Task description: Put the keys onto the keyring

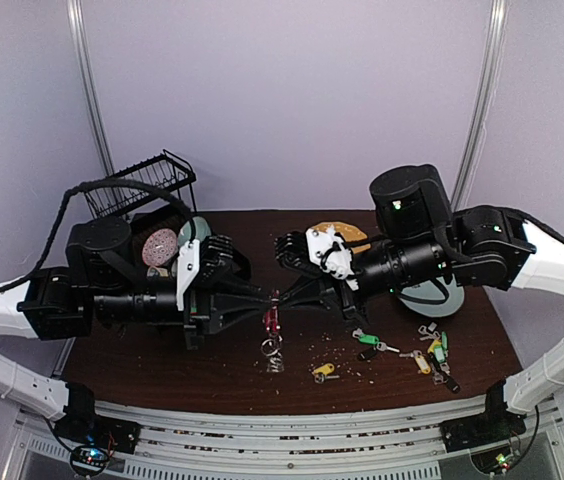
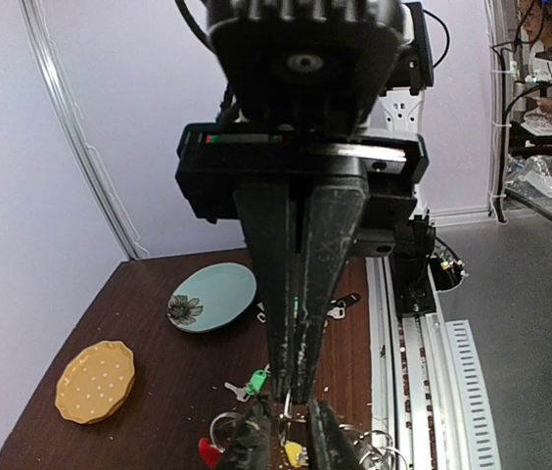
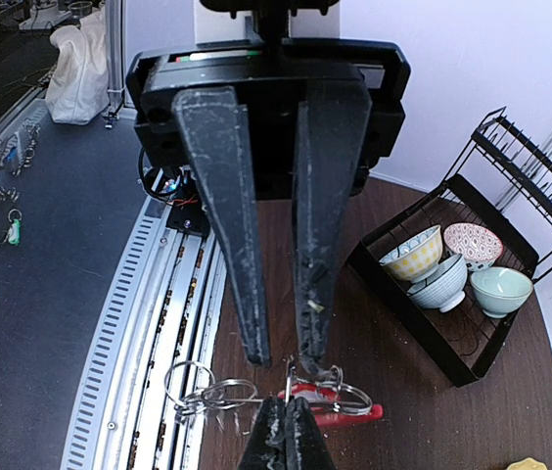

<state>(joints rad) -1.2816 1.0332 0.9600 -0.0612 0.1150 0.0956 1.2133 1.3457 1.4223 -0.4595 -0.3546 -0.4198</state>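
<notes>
Two-sided hold above table [image 1: 162, 372]. L pincer [image 1: 259, 296]: jaws slightly apart astride a loop of the keyring [image 1: 272, 322], grip unconfirmed. R pincer [image 1: 288, 296]: clenched on the keyring. Loose keys [image 1: 367, 341] lie front-right. Step, probably: spreading a loop. Next, you need one key and fine tip alignment.

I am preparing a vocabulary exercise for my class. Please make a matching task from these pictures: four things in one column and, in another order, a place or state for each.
Column one
1. keyring
2. black wire rack
3. light blue plate
4. loose tagged keys

Column two
A. holds bowls
B. carries a dark flower print
C. lie scattered on the table, on its right half
D. sits where the left gripper and right gripper meet

Pairs: 1-D, 2-A, 3-B, 4-C
</notes>
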